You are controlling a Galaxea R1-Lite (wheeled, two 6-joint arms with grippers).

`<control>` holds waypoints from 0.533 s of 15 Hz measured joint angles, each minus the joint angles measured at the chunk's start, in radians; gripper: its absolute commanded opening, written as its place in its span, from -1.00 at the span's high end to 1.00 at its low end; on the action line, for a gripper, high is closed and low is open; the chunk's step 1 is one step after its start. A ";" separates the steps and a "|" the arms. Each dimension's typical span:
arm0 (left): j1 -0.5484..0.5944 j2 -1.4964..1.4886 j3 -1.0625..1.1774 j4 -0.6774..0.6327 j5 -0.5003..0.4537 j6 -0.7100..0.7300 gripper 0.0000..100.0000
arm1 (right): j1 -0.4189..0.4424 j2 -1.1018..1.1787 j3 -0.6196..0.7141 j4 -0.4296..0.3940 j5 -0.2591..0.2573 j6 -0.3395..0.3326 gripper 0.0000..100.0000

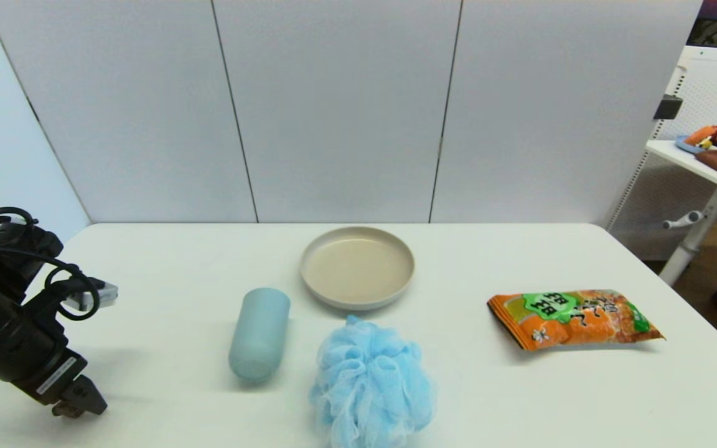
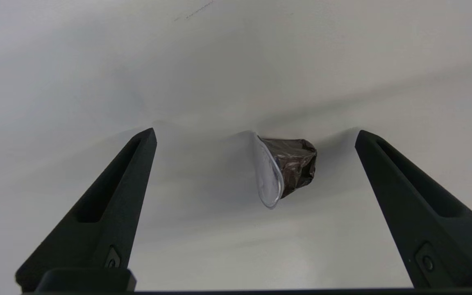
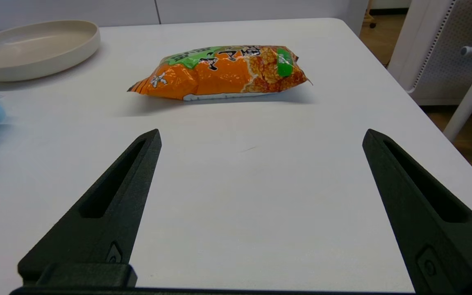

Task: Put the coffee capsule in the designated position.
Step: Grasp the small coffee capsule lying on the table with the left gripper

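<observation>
The capsule (image 2: 287, 172) lies on its side on the bare table (image 1: 165, 261), between the spread fingers of the left gripper (image 2: 255, 135) and touching neither. In the head view it is hidden behind that gripper (image 1: 78, 407), which is low at the table's near left corner, well left of the cup (image 1: 259, 333). To grip it well, I would turn the gripper about a quarter turn so the pads meet the crumpled body rather than the thin rim, then close gently; the foil looks soft and could dent or squirt out. The capsule is small, dark brown-grey and shiny, its body creased and angular, with a pale, translucent disc-like rim facing one finger. The left gripper is wide open and holds nothing. Beyond the cup lie a plate (image 1: 396, 292), a blue puff (image 1: 371, 382) and, farthest, a snack bag (image 1: 573, 317). The right gripper (image 3: 260, 137), also wide open and empty, hovers on the bag's near side.
</observation>
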 measured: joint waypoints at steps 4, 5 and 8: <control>0.004 -0.003 0.005 0.008 -0.001 0.001 -1.00 | 0.000 0.000 0.000 0.000 0.000 0.000 -1.00; 0.008 -0.005 0.005 0.009 -0.001 0.007 -1.00 | 0.000 0.000 0.000 0.000 0.000 0.000 -1.00; 0.013 -0.011 0.006 0.013 0.000 0.014 -1.00 | 0.000 0.000 0.000 0.000 0.000 -0.001 -1.00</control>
